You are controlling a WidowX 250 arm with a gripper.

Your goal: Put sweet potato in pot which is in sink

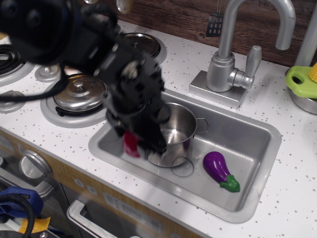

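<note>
Reaching from upper left of frame, black arm angled downward over sink (247, 130), gripper (141, 146) clamped on sweet potato (131, 144), held just left of pot (174, 130) at centre, purple eggplant (220, 170) lying lower right in basin.

Bright, even indoor light falls from above onto a white speckled countertop (277, 99). Using the sink (247, 144) as landmark: its metal floor shows soft grey reflections and no harsh glare. The pot (179, 124) inside it carries bright highlights on its rim and inner wall. Left of the sink, the black robot arm (74, 34) is smeared with motion blur, its edges soft. The purple eggplant (219, 170) is sharp and glossy. Shadows are faint and short.
</note>
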